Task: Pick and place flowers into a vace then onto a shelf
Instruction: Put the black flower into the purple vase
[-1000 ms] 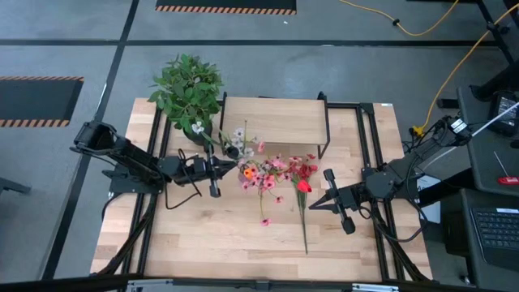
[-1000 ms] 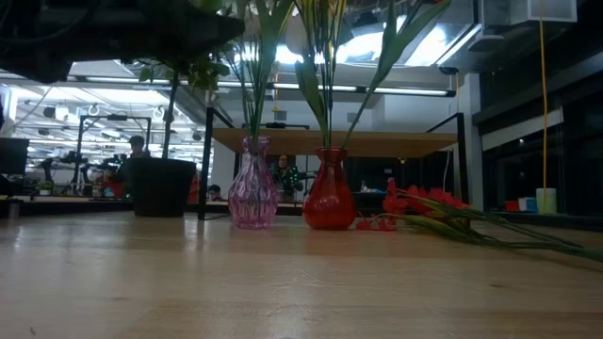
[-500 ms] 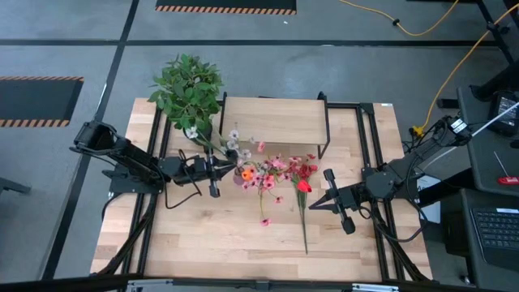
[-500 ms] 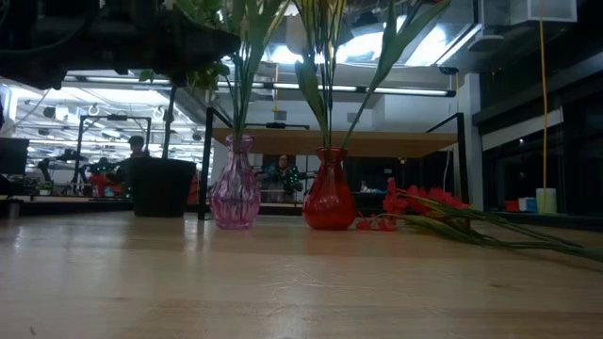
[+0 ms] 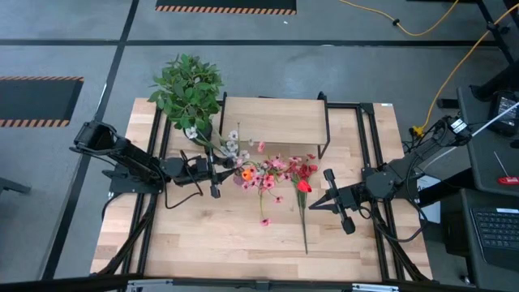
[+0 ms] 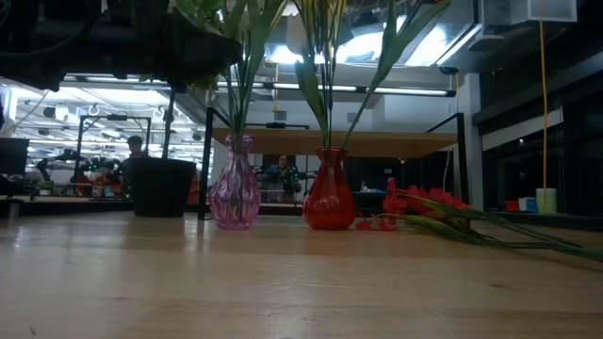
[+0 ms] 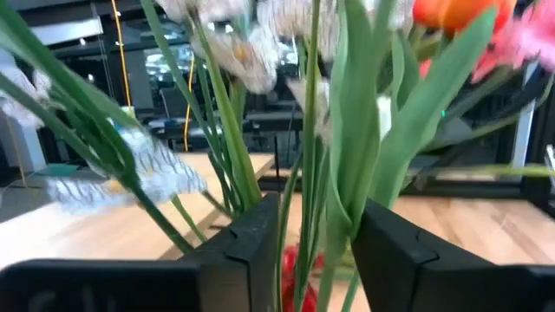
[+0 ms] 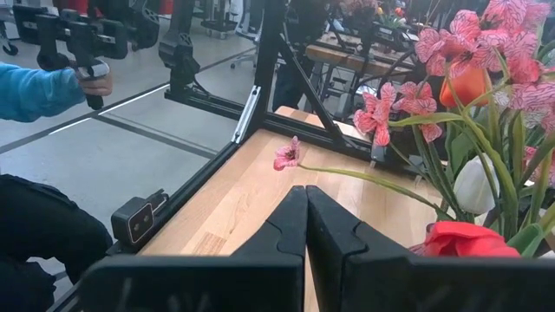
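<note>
While the high view looks down, the left gripper (image 5: 212, 173) sits at the pink vase's flowers (image 5: 231, 144), in front of the shelf (image 5: 272, 119); the right gripper (image 5: 328, 195) waits beside loose flowers (image 5: 302, 188). Low view: 2 vases, pink vase (image 6: 234, 186) and red vase (image 6: 328, 190), stand on the table. Left wrist view: fingers (image 7: 247, 243) parted, green stems loose between them. Right wrist view: fingers (image 8: 290, 230) pressed together, holding nothing.

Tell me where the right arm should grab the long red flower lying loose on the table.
Grip the bare green stem about midway, well below the red bloom. It lies flat on the table with open wood on both sides, so bring the right end effector straight down, fingers opened across it. The bloom end sits crowded against the other flowers.
</note>
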You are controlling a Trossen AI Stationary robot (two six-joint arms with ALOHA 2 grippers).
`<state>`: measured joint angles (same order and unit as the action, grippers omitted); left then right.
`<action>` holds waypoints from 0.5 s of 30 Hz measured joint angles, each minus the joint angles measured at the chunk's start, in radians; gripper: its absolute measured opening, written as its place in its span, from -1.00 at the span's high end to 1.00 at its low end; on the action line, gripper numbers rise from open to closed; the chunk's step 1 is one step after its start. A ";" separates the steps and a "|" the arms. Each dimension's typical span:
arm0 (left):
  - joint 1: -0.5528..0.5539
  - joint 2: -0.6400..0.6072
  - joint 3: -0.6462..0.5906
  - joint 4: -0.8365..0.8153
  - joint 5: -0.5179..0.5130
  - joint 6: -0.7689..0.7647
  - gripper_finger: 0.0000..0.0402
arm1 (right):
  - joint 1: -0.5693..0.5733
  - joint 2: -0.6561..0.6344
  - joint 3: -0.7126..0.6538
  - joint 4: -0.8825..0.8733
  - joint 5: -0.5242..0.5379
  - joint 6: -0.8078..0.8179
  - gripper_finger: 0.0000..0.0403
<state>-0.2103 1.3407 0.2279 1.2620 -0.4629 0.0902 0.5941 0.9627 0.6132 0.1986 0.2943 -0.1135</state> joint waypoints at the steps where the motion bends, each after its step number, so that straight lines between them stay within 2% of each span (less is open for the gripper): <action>1: -0.003 0.000 0.000 -0.017 -0.007 -0.001 0.32 | 0.000 0.000 0.000 0.000 0.000 0.000 0.97; 5: -0.020 0.000 0.000 -0.048 -0.064 -0.014 0.21 | 0.000 0.000 0.000 0.000 0.000 0.000 0.97; 15: -0.068 -0.003 0.000 -0.049 -0.102 0.026 0.06 | 0.000 0.000 0.000 -0.001 0.000 0.000 0.97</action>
<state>-0.2782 1.3373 0.2276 1.2132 -0.5650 0.1165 0.5941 0.9627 0.6132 0.1978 0.2946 -0.1135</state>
